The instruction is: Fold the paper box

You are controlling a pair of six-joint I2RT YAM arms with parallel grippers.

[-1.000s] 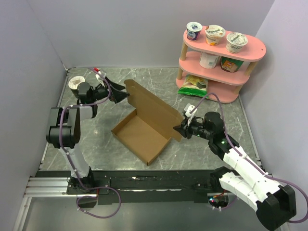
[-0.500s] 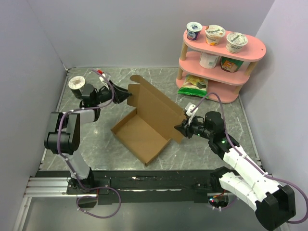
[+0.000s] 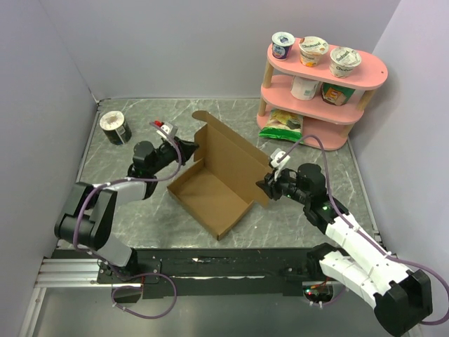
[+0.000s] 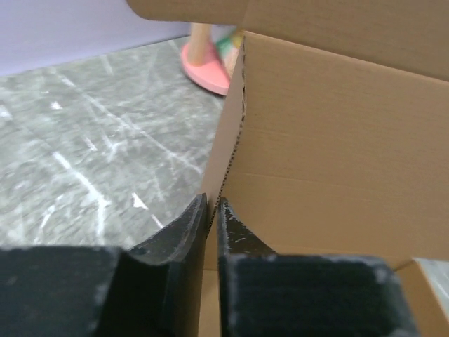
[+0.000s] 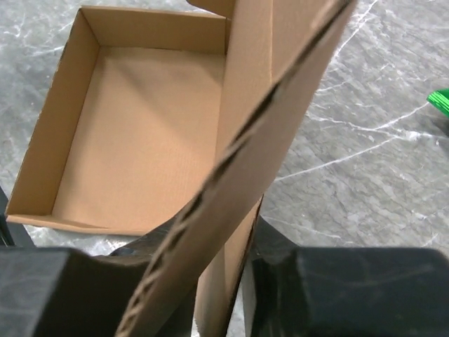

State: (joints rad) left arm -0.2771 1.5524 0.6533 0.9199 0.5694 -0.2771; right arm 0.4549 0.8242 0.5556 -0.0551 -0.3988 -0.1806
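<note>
The paper box (image 3: 210, 195) is a shallow brown cardboard tray in the middle of the table, with its lid panel (image 3: 231, 151) standing up along the far side. My left gripper (image 3: 188, 149) is at the lid's left end. In the left wrist view its jaws (image 4: 212, 205) are shut on a thin upright cardboard edge (image 4: 231, 140). My right gripper (image 3: 268, 184) is at the lid's right end. In the right wrist view the flap (image 5: 238, 175) stands between its fingers (image 5: 210, 235), and a sliver of table shows between the cardboard and the right finger (image 5: 280, 260).
A pink three-tier shelf (image 3: 365, 67) with yogurt cups stands at the back right, with a green snack bag (image 3: 282, 123) at its foot. A dark cup (image 3: 114, 128) sits at the back left. Grey walls close in the table on three sides.
My left gripper moved a little at the lid's left end and shut on the cardboard edge. My right gripper's jaws widened a little.
</note>
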